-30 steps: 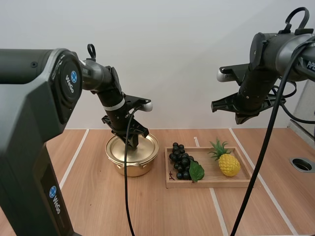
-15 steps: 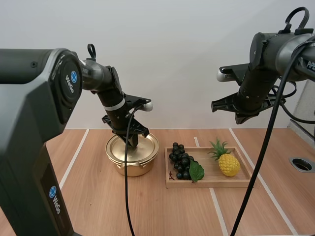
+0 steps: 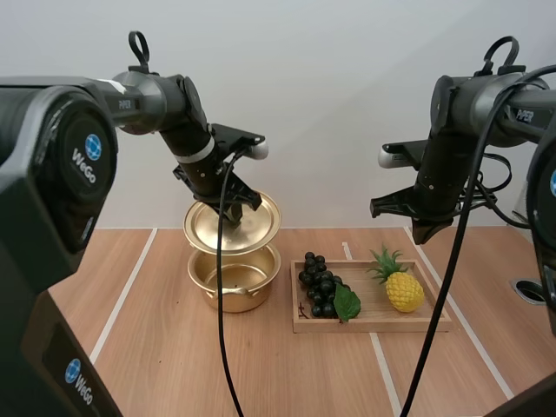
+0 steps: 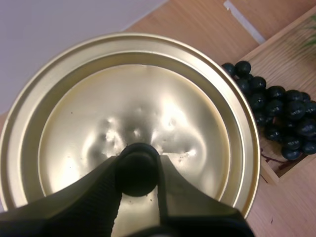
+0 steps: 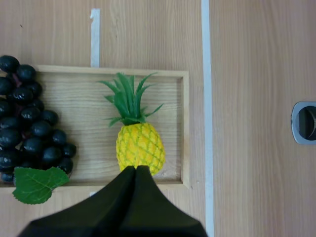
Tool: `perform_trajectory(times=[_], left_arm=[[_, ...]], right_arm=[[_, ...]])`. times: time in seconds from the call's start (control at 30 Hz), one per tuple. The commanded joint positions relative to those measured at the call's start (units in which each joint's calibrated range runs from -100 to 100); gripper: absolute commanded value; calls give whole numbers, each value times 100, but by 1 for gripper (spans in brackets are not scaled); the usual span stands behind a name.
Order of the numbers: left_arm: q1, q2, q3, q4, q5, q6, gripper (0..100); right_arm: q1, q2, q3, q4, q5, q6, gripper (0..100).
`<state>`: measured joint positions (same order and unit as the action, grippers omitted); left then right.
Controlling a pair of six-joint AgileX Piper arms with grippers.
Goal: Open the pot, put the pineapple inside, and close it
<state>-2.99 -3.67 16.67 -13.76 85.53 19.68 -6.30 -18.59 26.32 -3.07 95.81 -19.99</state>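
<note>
On tray (image 5: pixel 185 123): pineapple (image 5: pixel 140 145) below right end effector (image 5: pixel 136 170)

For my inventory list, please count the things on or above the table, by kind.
Cookware: 2, the pot and the lid
Fruit: 2, the pineapple and the grapes
Tray: 1, the tray
Total: 5

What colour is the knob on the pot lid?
Black; the knob shows best in the left wrist view.
</note>
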Motion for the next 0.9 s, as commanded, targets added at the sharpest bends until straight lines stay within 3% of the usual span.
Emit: perform_trajectory(times=[0.0,0.3,0.33,0.4,0.5,0.53,0.67,0.87], left_arm=[[-16,-572,-161,-63,-106,44,0],[-16,-1889,-175,-63,-689,220,0],[-16,-2013,-175,-63,-747,243,0],[-16,-2202,-175,-63,-855,243,0],[-16,-2434,-175,-63,-938,243,0],[-16,-2502,-175,-63,-938,243,0],[-16,-2662,-175,-63,-840,243,0],[-16,-2675,-175,-52,-620,243,0]], right_arm=[[-24,214,15,-58,85,-12,0],[-24,864,15,-58,1,-12,0],[-24,920,15,-58,-18,-12,6],[-24,1028,15,-58,-44,-12,32],[-24,1123,15,-25,-283,-15,85],[-24,1170,15,20,-353,-81,98],[-24,1256,15,307,-520,-283,100],[-24,1584,15,209,-713,-283,100]])
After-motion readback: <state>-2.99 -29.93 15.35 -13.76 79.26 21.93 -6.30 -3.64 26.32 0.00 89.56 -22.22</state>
